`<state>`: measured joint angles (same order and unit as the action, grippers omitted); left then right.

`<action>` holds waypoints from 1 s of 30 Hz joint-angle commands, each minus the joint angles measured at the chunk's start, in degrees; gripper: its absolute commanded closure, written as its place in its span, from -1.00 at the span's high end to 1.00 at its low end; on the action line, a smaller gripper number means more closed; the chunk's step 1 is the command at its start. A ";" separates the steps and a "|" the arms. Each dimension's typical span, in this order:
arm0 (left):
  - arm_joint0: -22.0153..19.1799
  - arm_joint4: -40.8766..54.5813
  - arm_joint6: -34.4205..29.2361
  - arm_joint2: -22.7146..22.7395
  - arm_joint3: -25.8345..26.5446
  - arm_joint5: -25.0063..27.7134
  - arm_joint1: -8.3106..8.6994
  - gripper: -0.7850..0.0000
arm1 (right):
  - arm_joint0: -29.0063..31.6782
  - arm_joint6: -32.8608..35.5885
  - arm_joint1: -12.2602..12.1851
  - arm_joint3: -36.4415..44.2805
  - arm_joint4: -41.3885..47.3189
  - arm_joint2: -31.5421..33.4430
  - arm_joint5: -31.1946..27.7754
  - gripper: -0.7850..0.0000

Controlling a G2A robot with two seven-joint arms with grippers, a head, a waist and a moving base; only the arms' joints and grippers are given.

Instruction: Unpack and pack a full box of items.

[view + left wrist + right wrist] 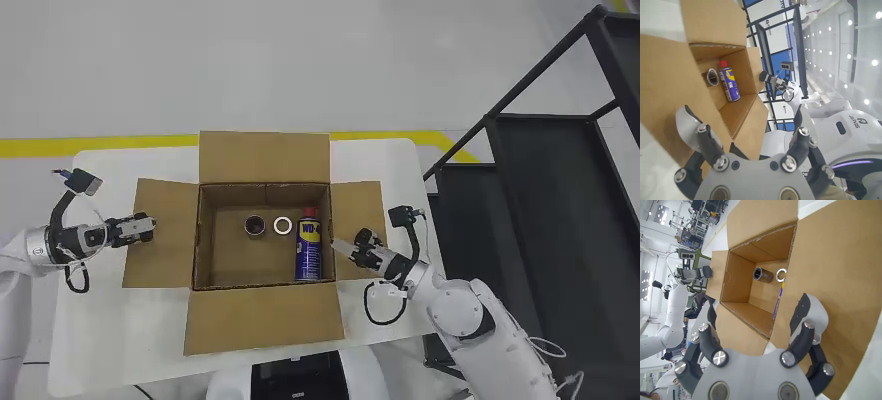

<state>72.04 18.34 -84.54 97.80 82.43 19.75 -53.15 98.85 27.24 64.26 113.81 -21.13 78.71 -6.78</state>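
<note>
You can see the box (205,240) open on the table (110,320), all four flaps folded out. Inside, the spray can (309,247) lies flat by the right wall. Its long side runs from near to far, and its red cap points away from the robot. A short metal tube (256,226) and a metal ring (283,225) sit just left of the cap. The left gripper (147,227) is at the left flap's outer edge and the right gripper (340,246) is over the right flap. Both have fingers spread wide and hold nothing.

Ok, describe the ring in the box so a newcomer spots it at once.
On the table, look inside the open box. On its floor, between the dark cylinder and the can, lies the ring: thin, silver, hollow, the smallest thing there.
</note>
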 commanded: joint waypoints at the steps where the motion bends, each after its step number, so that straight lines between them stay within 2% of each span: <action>1: 0.73 -1.65 0.59 0.17 -0.87 0.58 0.26 1.00 | -0.27 -1.49 0.03 -0.56 -1.60 -0.06 0.20 1.00; 7: 1.43 -3.66 2.90 -0.71 -4.34 2.89 0.56 1.00 | 0.07 -5.72 0.27 -3.46 -6.62 -1.57 3.32 1.00; 11: 1.58 -4.56 4.34 -2.24 -6.77 4.12 0.57 1.00 | -0.03 -7.21 0.60 -5.28 -6.81 -3.66 3.69 1.00; 19: 1.23 -0.64 6.83 -9.56 -12.46 6.00 -0.62 1.00 | -2.83 -7.07 1.33 -6.83 -6.28 -8.20 4.26 1.00; 24: 0.00 0.95 7.10 -13.73 -13.64 6.89 -1.33 1.00 | -4.64 -6.66 1.72 -7.15 -5.88 -10.22 4.50 1.00; 30: -1.05 2.15 8.11 -16.42 -14.68 7.20 -1.79 1.00 | -5.94 -6.84 2.05 -8.16 -5.12 -11.57 4.64 1.00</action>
<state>71.12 20.37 -76.54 81.71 67.88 26.88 -54.90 93.03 20.47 66.28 105.75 -26.29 67.23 -2.24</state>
